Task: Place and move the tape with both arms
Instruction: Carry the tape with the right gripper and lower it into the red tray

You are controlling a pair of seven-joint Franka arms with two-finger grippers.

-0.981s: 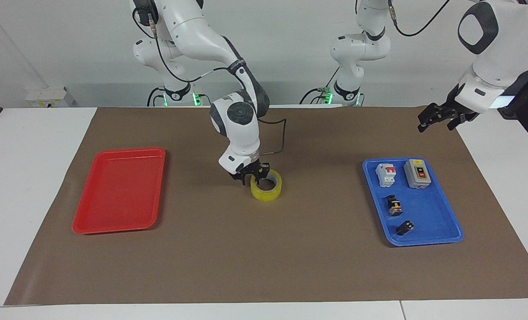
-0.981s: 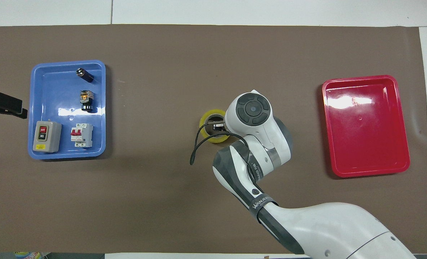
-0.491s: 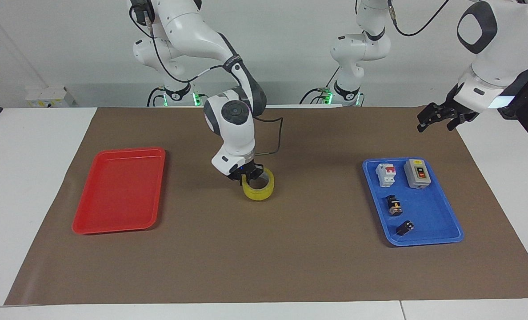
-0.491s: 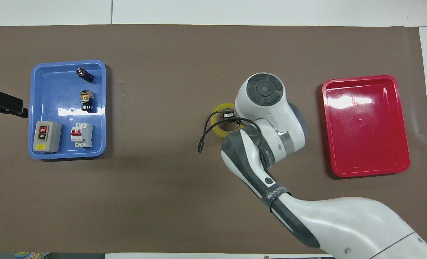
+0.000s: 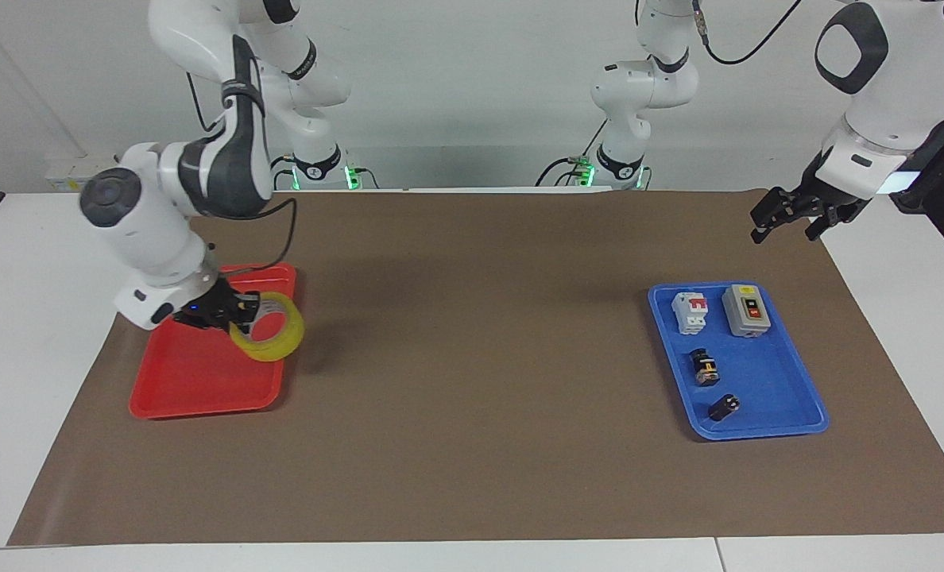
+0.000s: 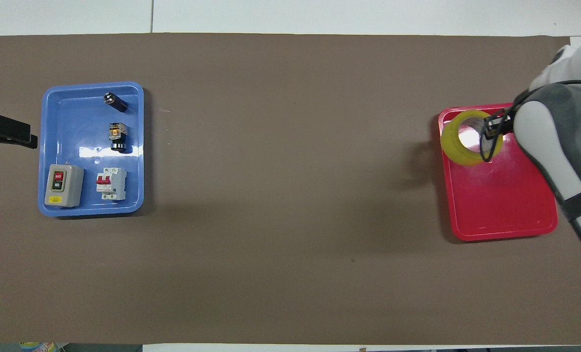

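Note:
The tape [image 5: 275, 345] is a yellowish ring, tilted and held in the air by my right gripper [image 5: 243, 310], which is shut on its rim. It hangs over the red tray [image 5: 202, 381], above the tray's edge toward the middle of the table. In the overhead view the tape [image 6: 459, 149] and my right gripper [image 6: 490, 131] show over the red tray [image 6: 505, 210]. My left gripper [image 5: 782, 225] is open and empty, waiting in the air over the mat's edge at the left arm's end; it also shows in the overhead view [image 6: 26, 139].
A blue tray [image 5: 766, 397] at the left arm's end holds a grey switch box [image 5: 746, 310], a white and red breaker [image 5: 690, 311] and two small dark parts. A brown mat [image 5: 480, 397] covers the table. Two smaller white arms stand at the robots' end.
My right gripper has lifted the tape off the middle of the mat and carried it toward the right arm's end, to over the red tray. The left arm has barely moved.

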